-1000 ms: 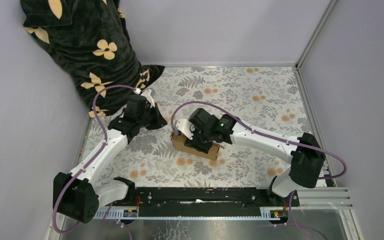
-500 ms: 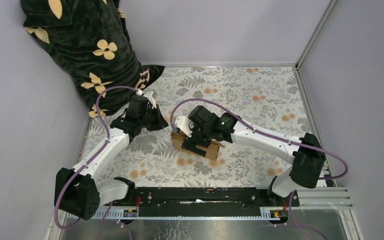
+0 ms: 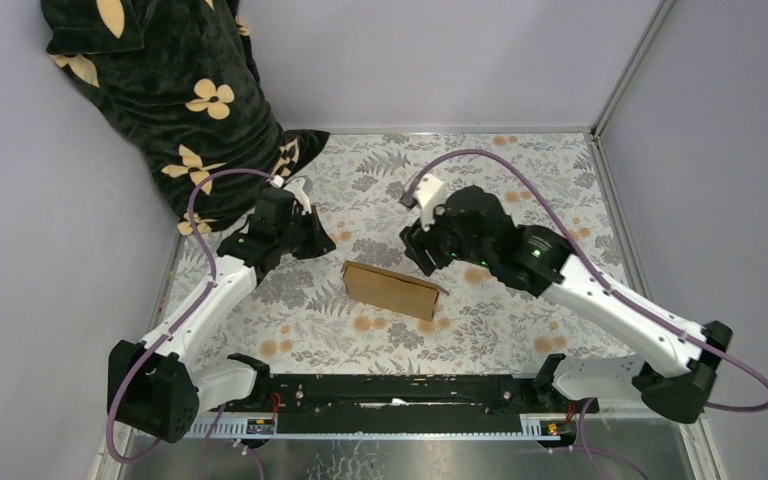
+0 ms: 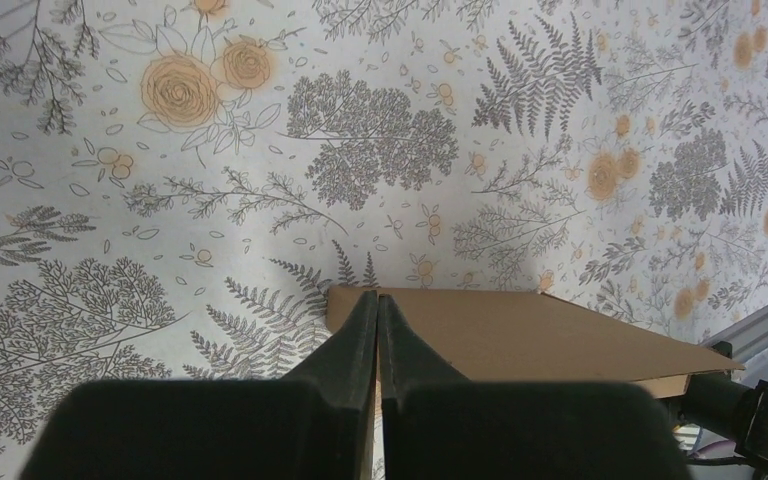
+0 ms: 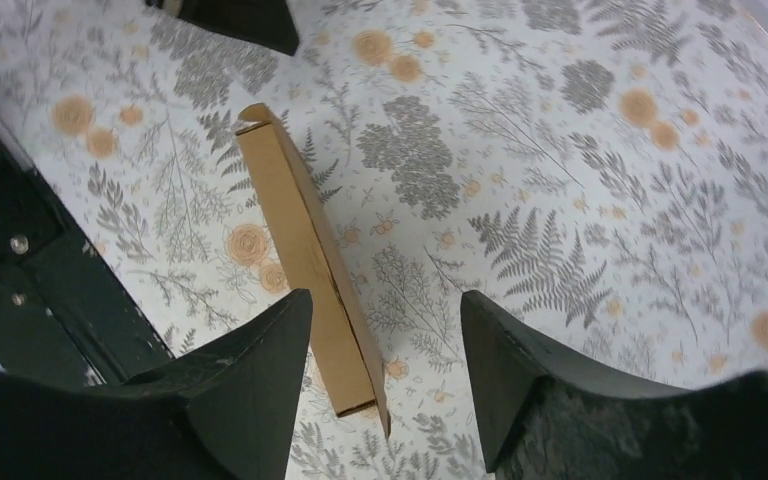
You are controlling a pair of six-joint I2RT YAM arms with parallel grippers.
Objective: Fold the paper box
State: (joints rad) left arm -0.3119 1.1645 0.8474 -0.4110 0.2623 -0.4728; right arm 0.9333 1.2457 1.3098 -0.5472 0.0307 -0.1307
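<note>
The paper box (image 3: 392, 289) stands on a long edge on the flower-patterned worktop (image 3: 520, 190), near its middle, with neither arm touching it. The left pincer (image 4: 377, 312) has its fingers pressed together and hangs just beyond the box's far-left corner. The right pincer (image 5: 385, 300) is spread wide and empty, raised over the worktop beyond the box's far-right end. A dark flowered cloth (image 3: 160, 90) fills the far-left corner.

Shows a plain brown paper box (image 3: 393, 288), a white table cover (image 3: 520, 190) printed with grey ferns and orange blooms, a black cloth (image 3: 170, 90) with yellow flowers.
</note>
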